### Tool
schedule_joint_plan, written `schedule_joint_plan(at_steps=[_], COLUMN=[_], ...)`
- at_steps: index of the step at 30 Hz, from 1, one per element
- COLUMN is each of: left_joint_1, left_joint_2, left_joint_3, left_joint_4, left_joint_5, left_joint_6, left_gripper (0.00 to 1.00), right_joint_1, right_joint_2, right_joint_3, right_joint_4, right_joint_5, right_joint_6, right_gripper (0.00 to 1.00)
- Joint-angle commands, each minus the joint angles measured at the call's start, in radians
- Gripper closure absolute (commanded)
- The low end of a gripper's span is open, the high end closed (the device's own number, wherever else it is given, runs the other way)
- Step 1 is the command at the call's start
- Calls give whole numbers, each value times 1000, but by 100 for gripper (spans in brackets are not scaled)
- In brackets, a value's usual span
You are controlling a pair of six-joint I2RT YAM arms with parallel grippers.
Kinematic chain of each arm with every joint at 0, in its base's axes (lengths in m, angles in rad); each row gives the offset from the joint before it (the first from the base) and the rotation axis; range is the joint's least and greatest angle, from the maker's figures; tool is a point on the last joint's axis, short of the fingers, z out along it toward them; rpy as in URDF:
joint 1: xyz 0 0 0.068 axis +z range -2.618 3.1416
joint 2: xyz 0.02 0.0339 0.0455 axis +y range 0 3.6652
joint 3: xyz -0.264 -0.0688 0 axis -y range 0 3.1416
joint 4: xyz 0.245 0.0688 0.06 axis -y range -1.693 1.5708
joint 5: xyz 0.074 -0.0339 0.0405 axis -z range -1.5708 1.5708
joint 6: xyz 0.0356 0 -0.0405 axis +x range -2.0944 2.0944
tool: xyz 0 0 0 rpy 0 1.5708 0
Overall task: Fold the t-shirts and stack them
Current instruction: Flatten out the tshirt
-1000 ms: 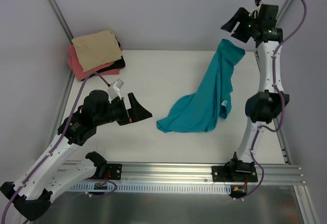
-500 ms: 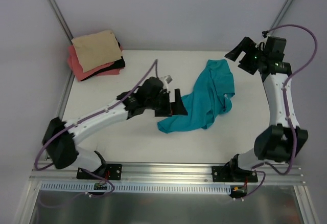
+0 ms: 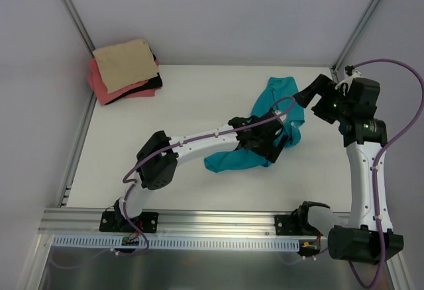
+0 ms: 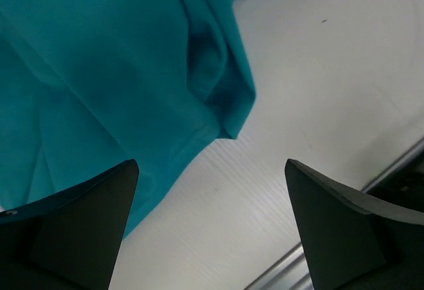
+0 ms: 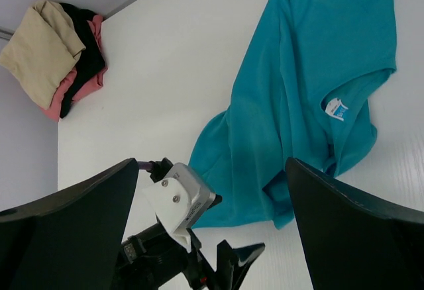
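Note:
The teal t-shirt [image 3: 268, 128] lies crumpled on the white table, right of centre, and it is also in the right wrist view [image 5: 311, 85] with its white neck label [image 5: 336, 108] showing. My left gripper [image 3: 283, 139] reaches across to the shirt's near right edge, open and empty. In the left wrist view [image 4: 212, 237] its fingers [image 4: 73, 230] straddle bare table beside a shirt corner [image 4: 228, 121]. My right gripper [image 3: 313, 95] is open and empty, raised above the shirt's right side. The tan-beige t-shirt [image 3: 124, 63] lies folded on the coral-pink one [image 3: 105, 89] at the back left.
A black garment [image 3: 150, 83] lies in the back-left stack between the tan and pink shirts, and shows in the right wrist view [image 5: 83, 45]. Metal frame posts [image 3: 69, 8] stand at the back corners. An aluminium rail [image 3: 218, 222] runs along the near edge.
The left arm swung right across the table to the teal shirt. The right gripper moved down and nearer, away from the shirt's top. The shirt went from stretched out to bunched.

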Motion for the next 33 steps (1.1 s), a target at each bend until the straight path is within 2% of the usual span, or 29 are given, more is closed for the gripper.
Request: schedule_joint_plan(at_steps=[1, 3, 8, 19, 28, 33], left_joint_1=[-14, -16, -14, -13, -5, -4], left_joint_2=[11, 4, 31, 93, 54, 100], left_joint_3=[13, -35, -63, 32, 74, 111], left_joint_4=[-117, -107, -88, -24, -35, -41], left_joint_5=[-224, -305, -370, -209, -137, -123], left_joint_6=[123, 137, 135, 60, 22, 19], left_gripper=[5, 5, 5, 6, 6, 7], right_joint_1=[4, 2, 4, 16, 18, 18], right_joint_2=[-73, -85, -101, -136, -125, -127], right_joint_3=[-15, -17, -3, -41, -61, -60], right_joint_4=[-44, -57, -73, -141, -116, -121], right_joint_5=[18, 14, -22, -17, -19, -20], right_joint_6=[-20, -16, 9, -14, -8, -10], right_gripper=[1, 1, 0, 1, 0, 1])
